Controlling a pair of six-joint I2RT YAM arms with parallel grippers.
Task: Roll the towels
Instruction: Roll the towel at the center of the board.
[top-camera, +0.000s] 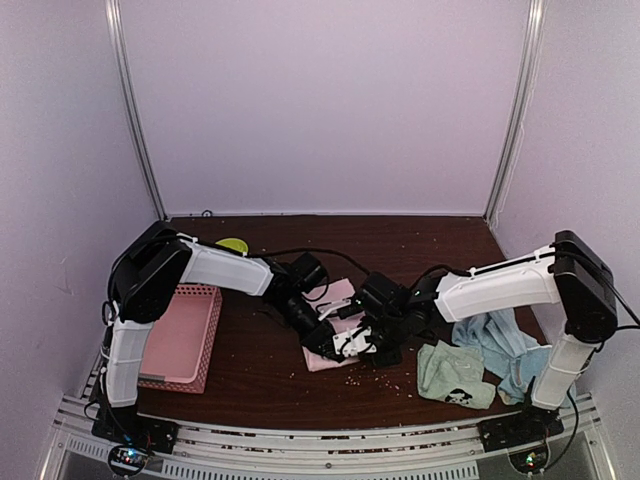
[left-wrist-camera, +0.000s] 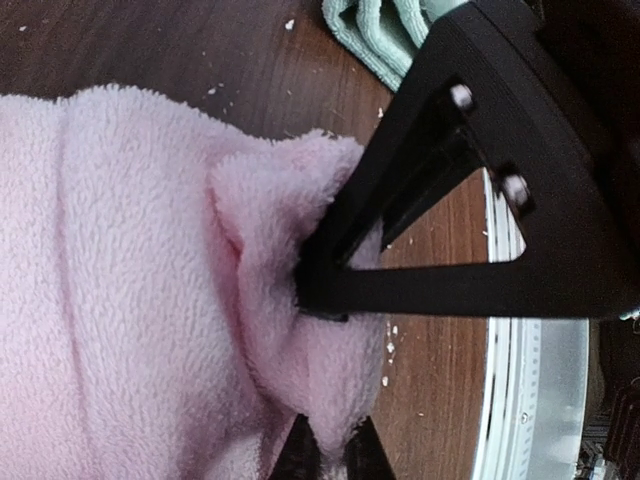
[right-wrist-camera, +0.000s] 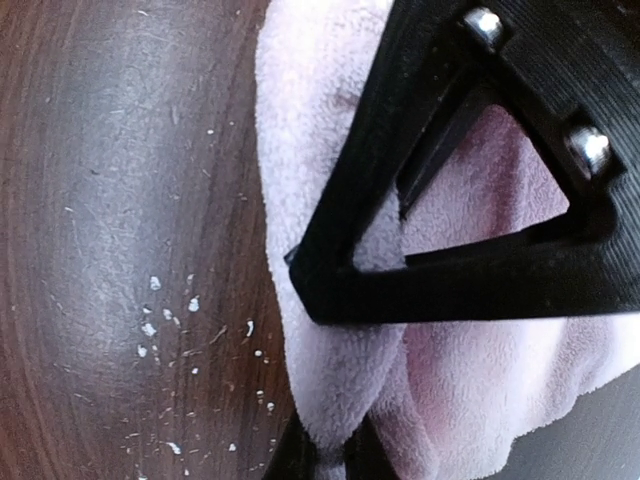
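A pink towel (top-camera: 322, 360) lies bunched at the middle of the dark wooden table. Both grippers meet over it. My left gripper (top-camera: 340, 346) is shut on a fold at the towel's edge; the left wrist view shows its tips (left-wrist-camera: 330, 452) pinching the pink towel (left-wrist-camera: 130, 300). My right gripper (top-camera: 373, 346) is shut on the same towel, and in the right wrist view its tips (right-wrist-camera: 330, 456) pinch the pale edge of the pink towel (right-wrist-camera: 480, 380). A mint green towel (top-camera: 455, 373) with a dark mark and a light blue towel (top-camera: 500, 340) lie crumpled to the right.
A pink latticed basket (top-camera: 185, 335) stands at the left by the left arm. A small yellow-green object (top-camera: 232, 245) sits at the back left. White crumbs (right-wrist-camera: 165, 320) dot the wood. The metal rail (left-wrist-camera: 515, 400) of the near table edge runs close to the towel.
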